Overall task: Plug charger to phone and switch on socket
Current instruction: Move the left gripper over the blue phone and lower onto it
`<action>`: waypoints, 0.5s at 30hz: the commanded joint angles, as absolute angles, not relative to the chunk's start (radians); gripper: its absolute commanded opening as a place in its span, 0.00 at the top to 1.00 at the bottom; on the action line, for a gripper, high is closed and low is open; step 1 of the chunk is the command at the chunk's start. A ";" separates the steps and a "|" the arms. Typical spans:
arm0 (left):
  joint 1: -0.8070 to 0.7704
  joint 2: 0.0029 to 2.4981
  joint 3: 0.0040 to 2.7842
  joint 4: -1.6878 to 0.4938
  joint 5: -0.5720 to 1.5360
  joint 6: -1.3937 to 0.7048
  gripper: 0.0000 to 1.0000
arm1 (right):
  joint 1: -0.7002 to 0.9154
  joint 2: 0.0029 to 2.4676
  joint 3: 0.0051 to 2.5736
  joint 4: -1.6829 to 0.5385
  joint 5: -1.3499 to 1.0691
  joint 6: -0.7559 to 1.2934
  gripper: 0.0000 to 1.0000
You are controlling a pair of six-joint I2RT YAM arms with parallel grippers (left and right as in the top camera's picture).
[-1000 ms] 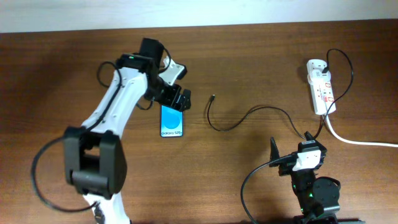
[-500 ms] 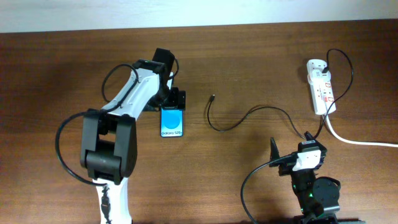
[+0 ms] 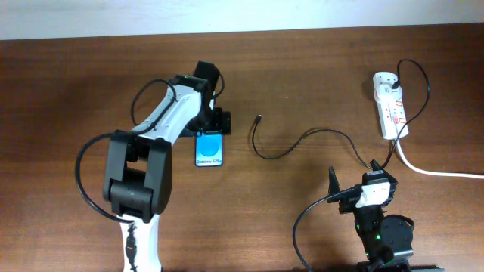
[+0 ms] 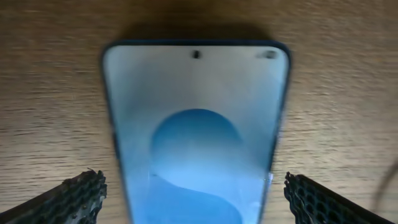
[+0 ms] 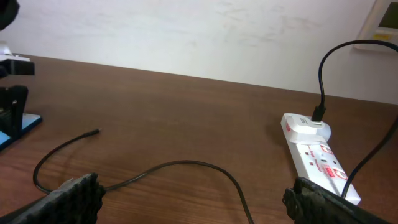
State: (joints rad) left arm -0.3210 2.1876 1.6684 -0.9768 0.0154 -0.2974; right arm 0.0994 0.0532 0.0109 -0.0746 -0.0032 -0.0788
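Left gripper [image 4: 196, 202] spread wide astride the phone [image 4: 196, 112].
My fingers [image 4: 78, 193] flank the phone's long edges, clear of both; it lies flat on the table [image 3: 60, 91]. The charger [image 3: 302, 136] tip rests near its right, cable running to the socket [image 3: 389, 106] far right. My right gripper [image 5: 199, 199] gapes empty by the cable.

phone [image 4: 196, 124] flat on table [image 4: 50, 93] (gripper [image 4: 194, 196] spread)

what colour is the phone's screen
The phone screen is pale blue with a darker blue circle, clearest in the left wrist view.
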 commanded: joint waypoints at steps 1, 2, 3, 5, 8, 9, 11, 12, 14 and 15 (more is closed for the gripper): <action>-0.351 2.199 1.687 -0.974 -0.040 -0.314 0.01 | 0.104 0.046 0.006 -0.080 0.005 -0.075 0.02; -0.352 2.199 1.687 -0.976 -0.054 -0.314 0.01 | 0.104 0.046 0.006 -0.080 0.005 -0.075 0.02; -0.352 2.199 1.687 -0.978 -0.062 -0.315 0.01 | 0.104 0.046 0.006 -0.080 0.005 -0.075 0.02; -0.349 2.199 1.687 -0.982 -0.069 -0.315 0.01 | 0.104 0.046 0.006 -0.080 0.005 -0.075 0.01; -0.349 2.199 1.686 -0.987 -0.068 -0.315 0.01 | 0.104 0.046 0.006 -0.080 0.005 -0.075 0.02; -0.351 2.199 1.685 -0.987 -0.068 -0.315 0.01 | 0.104 0.046 0.006 -0.080 0.005 -0.075 0.02; -0.352 2.200 1.682 -0.987 -0.068 -0.315 0.01 | 0.104 0.046 0.006 -0.080 0.005 -0.075 0.02; -0.352 2.201 1.681 -0.987 -0.069 -0.320 0.01 | 0.104 0.046 0.006 -0.080 0.005 -0.075 0.02; -0.350 2.201 1.675 -0.986 -0.069 -0.340 0.01 | 0.104 0.046 0.006 -0.080 0.005 -0.075 0.02; -0.350 2.201 1.671 -0.985 -0.069 -0.348 0.01 | 0.104 0.046 0.006 -0.080 0.005 -0.075 0.02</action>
State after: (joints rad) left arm -0.3523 2.1880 1.6684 -0.9833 -0.0540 -0.3084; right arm 0.0990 0.0532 0.0109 -0.0746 -0.0032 -0.0788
